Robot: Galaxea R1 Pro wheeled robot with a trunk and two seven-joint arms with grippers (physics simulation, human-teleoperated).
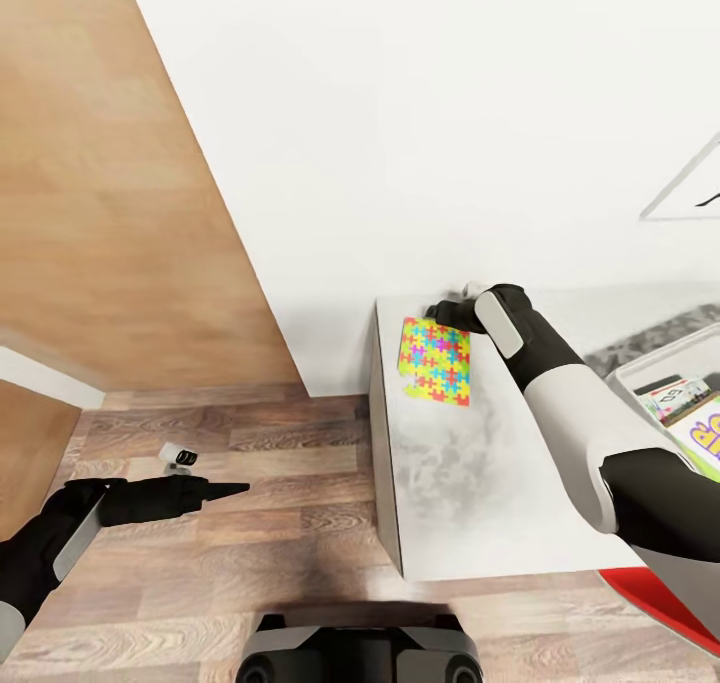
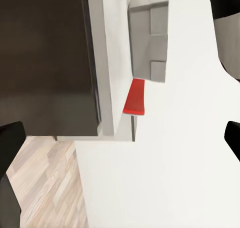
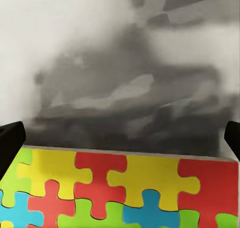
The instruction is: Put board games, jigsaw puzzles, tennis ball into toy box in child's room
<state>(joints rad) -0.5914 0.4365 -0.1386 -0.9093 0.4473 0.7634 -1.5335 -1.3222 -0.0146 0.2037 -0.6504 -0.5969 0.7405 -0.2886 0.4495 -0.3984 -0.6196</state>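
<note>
Nearest the head camera sits the robot's dark rounded base [image 1: 360, 651], over the wood plank floor [image 1: 230, 553]. Out to the left, the left gripper [image 1: 228, 489] hangs above that floor, well apart from the tabletop; in the head view its black fingers taper to one point, while the left wrist view shows dark fingertips [image 2: 10, 153] at opposite edges of the frame — the jaws stand apart, holding nothing.

Over the pale grey tabletop [image 1: 470, 503], mottled with dark shadow, is the thin flat jigsaw puzzle of yellow, red, blue, green and orange interlocking pieces [image 1: 436, 361], flat and near the far left corner of the top. The right gripper [image 1: 445, 313] is at the puzzle's far edge, with the white and black right arm [image 1: 570, 413] reaching across the tabletop to it. In the right wrist view the puzzle [image 3: 125, 188] fills the lower part, with black fingertips [image 3: 11, 140] at either side — the jaws are spread wide; whether they touch it or hold it I cannot tell.

At the right edge stands the pale grey thin-walled toy box [image 1: 668, 358], holding a green-edged board game box [image 1: 676, 398] and another printed box with dark lettering [image 1: 704, 435]. A red seat [image 1: 660, 603] shows below the tabletop's near right corner.
</note>
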